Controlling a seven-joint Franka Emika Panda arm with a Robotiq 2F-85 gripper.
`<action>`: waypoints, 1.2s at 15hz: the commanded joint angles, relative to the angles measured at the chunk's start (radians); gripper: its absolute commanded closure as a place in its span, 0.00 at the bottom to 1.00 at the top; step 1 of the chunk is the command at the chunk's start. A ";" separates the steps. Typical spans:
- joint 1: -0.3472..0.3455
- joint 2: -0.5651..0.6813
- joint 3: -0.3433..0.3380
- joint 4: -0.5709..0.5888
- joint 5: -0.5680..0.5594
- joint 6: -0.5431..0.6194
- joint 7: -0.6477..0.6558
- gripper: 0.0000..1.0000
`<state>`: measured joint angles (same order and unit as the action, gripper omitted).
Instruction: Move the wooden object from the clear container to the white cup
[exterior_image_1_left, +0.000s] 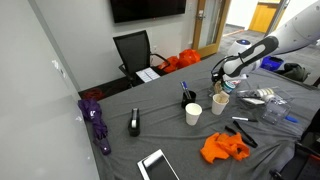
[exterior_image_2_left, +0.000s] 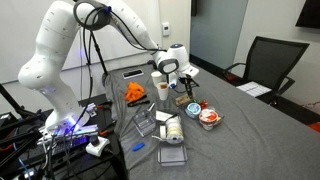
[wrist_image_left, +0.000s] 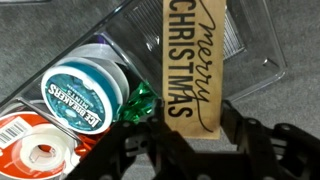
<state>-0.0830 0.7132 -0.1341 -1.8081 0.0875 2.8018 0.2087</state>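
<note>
- Gripper (wrist_image_left: 185, 128) fingers, black, press on the lower end of the wooden object (wrist_image_left: 190, 55), one from each side. The jaws stand part-way in, stopped by the plaque's width, and grip nothing else.
- Wooden object: a flat, pale plaque printed "merry CHRISTMAS". It runs from the fingers out past the top edge of the wrist view and is not yet lifted.
- Beneath it in the wrist view lie a clear plastic pack (wrist_image_left: 255, 50), a round mint tin (wrist_image_left: 80, 92), a green bow (wrist_image_left: 140, 100) and a tape roll (wrist_image_left: 40, 152) in red packaging.
- In an exterior view the gripper (exterior_image_1_left: 217, 82) hangs just above the clear container (exterior_image_1_left: 220, 102). The plaque's lower end is near the rim; whether its tip is inside, I cannot tell at this size.
- White cup (exterior_image_1_left: 193, 113) stands upright near the container, not touching it, with a black cup (exterior_image_1_left: 188, 97) just behind.
- Orange cloth (exterior_image_1_left: 222, 148) lies crumpled on the grey table (exterior_image_1_left: 150, 105), well apart from the cups.
- White arm (exterior_image_2_left: 60, 50) arches over the table from its base.
- Farthest back are a black chair (exterior_image_1_left: 133, 50) and a dark screen (exterior_image_1_left: 148, 8) on the wall.
</note>
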 joint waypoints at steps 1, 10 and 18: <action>-0.027 -0.002 0.021 0.000 0.020 0.011 -0.027 0.69; -0.038 -0.019 0.027 -0.010 0.040 0.029 -0.030 0.17; -0.039 -0.001 0.027 -0.005 0.043 0.062 -0.025 0.00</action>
<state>-0.1041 0.7064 -0.1234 -1.8075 0.1143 2.8347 0.2045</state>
